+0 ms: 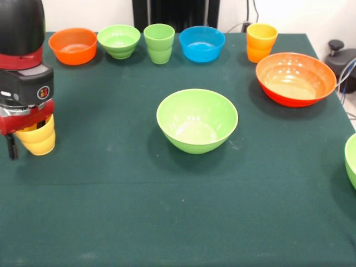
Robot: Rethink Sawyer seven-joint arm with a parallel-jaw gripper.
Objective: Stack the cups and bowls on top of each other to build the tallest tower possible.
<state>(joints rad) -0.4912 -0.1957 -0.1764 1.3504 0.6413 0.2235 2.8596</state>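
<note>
- The red and black arm's pincer [25, 146] is hanging at the left edge of the green-clothed table [167, 222], its head sitting directly over a glossy yellow plastic cup with a stepped waist [38, 139].
- The pincer is closing on that yellow cup: one dark finger [11, 147] is showing just to the cup's left, and the cup's rim is tucked up under the red body, so the other finger is hidden.
- Whether the yellow cup is touching the cloth or hanging just off it cannot be told.
- To the right of the pincer, well apart and near the table's middle, a large glossy light green plastic bowl [197, 120] is sitting upright and empty.
- Beyond the pincer, along the far edge, a row is standing: a small glossy orange bowl [73, 45] nearest to it, then a small light green bowl [119, 41], a light green stepped plastic cup [159, 43], a small blue bowl [202, 43], and an orange-yellow stepped cup [261, 41] farthest off.
- A large orange-red glossy bowl [296, 78] is resting far to the pincer's right, just in front of the orange-yellow cup.
- Another light green bowl [351, 158] is peeking in at the right edge, the farthest thing from the pincer, only partly showing.
</note>
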